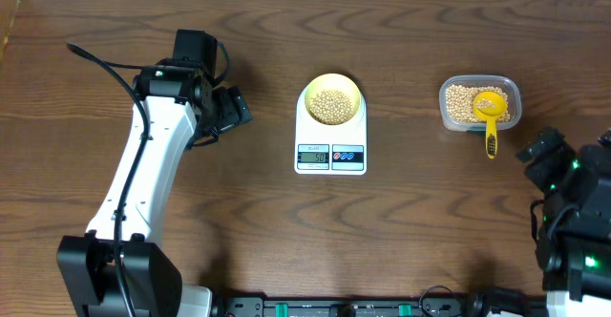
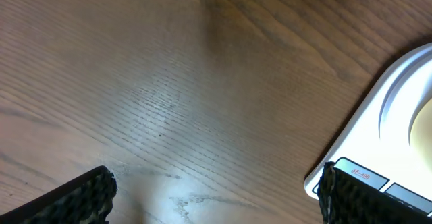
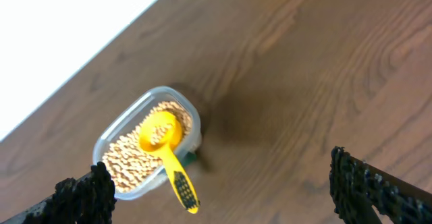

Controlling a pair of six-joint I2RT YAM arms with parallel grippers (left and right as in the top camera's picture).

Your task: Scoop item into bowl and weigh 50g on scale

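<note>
Wood table [image 2: 135,82], scale [image 2: 378,129] (label "SF-400").

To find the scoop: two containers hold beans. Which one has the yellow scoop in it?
The clear plastic tub at the right; the scoop rests in it. The pale yellow bowl on the scale holds beans only.

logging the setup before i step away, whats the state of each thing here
bowl, on the scale, holding beans
scale, on, digits too small to read
clear tub, lidless, part full of beans
yellow scoop, resting in the tub, beans in its head
left claw, open, empty
right claw, open, empty
</note>
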